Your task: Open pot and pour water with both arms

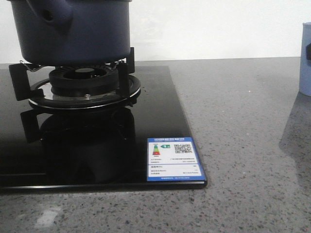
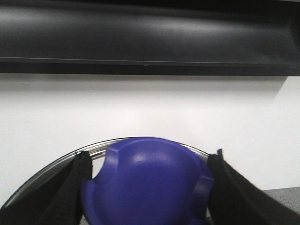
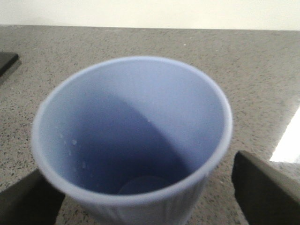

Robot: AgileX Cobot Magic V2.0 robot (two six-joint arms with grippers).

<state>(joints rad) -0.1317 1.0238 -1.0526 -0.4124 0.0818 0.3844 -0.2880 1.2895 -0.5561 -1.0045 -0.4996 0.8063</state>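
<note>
In the front view, nearest the camera, a blue-and-white energy label (image 1: 174, 159) is stuck on the front right corner of the black glass hob (image 1: 160, 121), at about five o'clock from the burner (image 1: 83, 81). The hob lies on a speckled grey counter (image 1: 243, 126) that runs back to a pale wall. On the black pan supports over the burner, toward eleven o'clock in the picture, sits the pot (image 1: 82, 34), its dark navy side filling the upper left and its top cut off by the frame. Far out at three o'clock, at the right edge, a pale-blue cup (image 1: 305, 63) shows in part, with something dark against its side. In the left wrist view the left gripper (image 2: 145, 187) has its two black fingers (image 2: 70, 192) set on either side of a rounded blue knob (image 2: 145, 187), pressed against it, with a metal rim curving behind. In the right wrist view the right gripper (image 3: 150, 197) stands spread wide around the cup (image 3: 131, 140), one finger (image 3: 262, 187) at each side; whether they touch its ribbed wall I cannot tell. Droplets cling inside the cup.
</note>
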